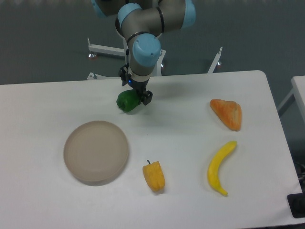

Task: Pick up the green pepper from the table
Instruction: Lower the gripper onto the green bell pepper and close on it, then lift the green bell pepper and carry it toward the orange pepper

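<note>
The green pepper point(127, 102), small, glossy and dark green, is at the back middle of the white table point(190, 157). My gripper point(139, 98) comes straight down on its right side. One dark finger point(146, 98) shows by the pepper's right edge, and the other shows beyond the pepper. The jaws are open above the pepper. The pepper sits at or just above the table surface, and I cannot tell which.
A round beige plate point(96, 151) lies at the front left. A yellow-orange pepper point(154, 176) with a dark stem is at the front middle. A banana point(220, 167) and an orange wedge-shaped item point(228, 113) lie on the right.
</note>
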`<act>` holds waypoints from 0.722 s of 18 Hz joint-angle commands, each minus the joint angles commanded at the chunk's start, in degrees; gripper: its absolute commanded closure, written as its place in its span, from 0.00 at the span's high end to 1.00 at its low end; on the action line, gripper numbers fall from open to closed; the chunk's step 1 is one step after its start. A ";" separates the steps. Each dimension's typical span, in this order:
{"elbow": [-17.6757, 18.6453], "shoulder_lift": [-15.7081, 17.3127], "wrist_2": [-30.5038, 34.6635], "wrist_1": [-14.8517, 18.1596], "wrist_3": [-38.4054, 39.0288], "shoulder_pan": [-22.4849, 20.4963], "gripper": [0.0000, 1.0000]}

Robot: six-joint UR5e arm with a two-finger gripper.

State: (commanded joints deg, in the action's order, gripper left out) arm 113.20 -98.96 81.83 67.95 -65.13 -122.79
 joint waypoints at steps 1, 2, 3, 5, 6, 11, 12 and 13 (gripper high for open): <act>0.00 -0.35 0.00 -0.44 0.61 0.79 1.00; 0.26 -0.53 0.00 -0.62 1.05 1.14 1.00; 0.18 -1.05 0.00 -0.88 1.15 1.41 1.00; -0.17 -1.41 0.09 -0.89 1.32 1.41 0.46; -0.70 -1.41 0.17 -0.89 1.23 1.32 0.16; -9.46 -1.67 -0.44 -0.10 0.36 -4.02 0.05; -12.19 -2.11 -1.31 -0.10 0.36 -6.21 0.05; -13.96 -2.37 -1.32 -0.01 0.36 -7.71 0.05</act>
State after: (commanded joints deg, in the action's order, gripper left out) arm 99.25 -101.34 80.51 67.94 -64.78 -130.50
